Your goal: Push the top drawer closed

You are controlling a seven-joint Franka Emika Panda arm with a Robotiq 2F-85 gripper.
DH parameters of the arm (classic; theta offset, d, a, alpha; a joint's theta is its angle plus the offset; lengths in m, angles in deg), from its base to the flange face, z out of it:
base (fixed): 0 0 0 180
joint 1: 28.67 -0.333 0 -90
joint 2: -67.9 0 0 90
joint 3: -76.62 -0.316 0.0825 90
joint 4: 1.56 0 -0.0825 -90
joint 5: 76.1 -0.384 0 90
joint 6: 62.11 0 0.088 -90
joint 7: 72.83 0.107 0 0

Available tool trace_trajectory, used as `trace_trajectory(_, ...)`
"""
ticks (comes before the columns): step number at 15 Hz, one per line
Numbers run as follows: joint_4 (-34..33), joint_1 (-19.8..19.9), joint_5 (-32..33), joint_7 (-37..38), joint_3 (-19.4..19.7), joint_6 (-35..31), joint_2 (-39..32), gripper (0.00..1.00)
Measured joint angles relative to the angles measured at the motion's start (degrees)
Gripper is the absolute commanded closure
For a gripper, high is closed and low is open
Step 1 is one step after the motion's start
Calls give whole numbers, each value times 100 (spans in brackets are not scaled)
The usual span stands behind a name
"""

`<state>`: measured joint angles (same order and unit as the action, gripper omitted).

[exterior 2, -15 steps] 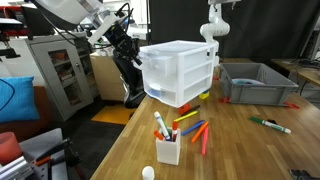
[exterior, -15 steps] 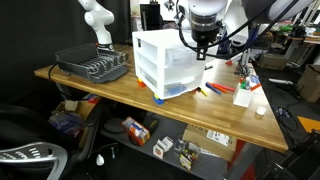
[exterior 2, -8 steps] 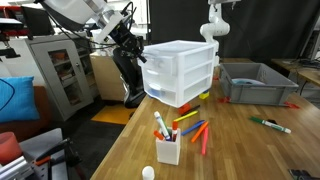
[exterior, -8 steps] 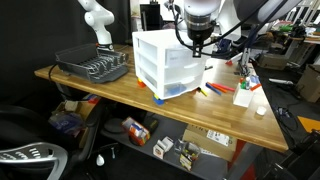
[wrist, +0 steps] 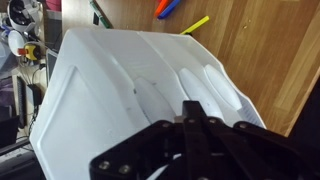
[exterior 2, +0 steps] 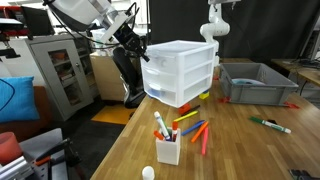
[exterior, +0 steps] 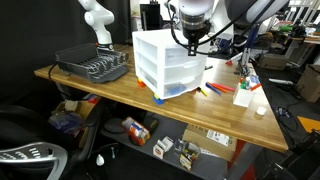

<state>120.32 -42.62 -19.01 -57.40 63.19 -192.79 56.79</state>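
item: top drawer (exterior: 176, 52), uppermost of three translucent-fronted drawers in a small white plastic cabinet (exterior: 150, 62). the cabinet stands on a wooden tabletop (exterior: 110, 90), right of a dark dish rack (exterior: 93, 66). in an exterior view the drawer front (exterior 2: 160, 60) faces left, toward the arm. it looks about level with the two fronts below; whether a slight gap is left cannot be told at this size.

item: pincer (exterior: 194, 42), at the upper front edge of the cabinet, at or just beside the top drawer's front. in an exterior view the pincer (exterior 2: 138, 47) sits at the cabinet's top left corner. in the wrist view the pincer (wrist: 190, 108) hangs in front of the white cabinet's drawer fronts with its jaws drawn together, holding nothing.

item: loose goods, well apart from the work: coloured markers (exterior 2: 196, 130) on the near tabletop, a white pen cup (exterior 2: 167, 150), a grey bin (exterior 2: 255, 80) far right.

step in hand, judged: getting into place for the closing push.

next move, judged: a short, level press straight into the drawer front until it seats, light enough that the cabinet does not slide on the wood, then a clean retreat off the front.
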Motion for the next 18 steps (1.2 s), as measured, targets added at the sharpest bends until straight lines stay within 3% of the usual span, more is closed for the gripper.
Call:
trace_trajectory(13,-30,-1,0,-6,80,-30,-8,100)
trace_trajectory(14,-29,-1,-6,-6,81,-42,-9,74)
trace_trajectory(15,-28,-1,-24,-6,81,-63,-8,73)
trace_trajectory(18,20,-2,-205,-103,75,-139,37,54)
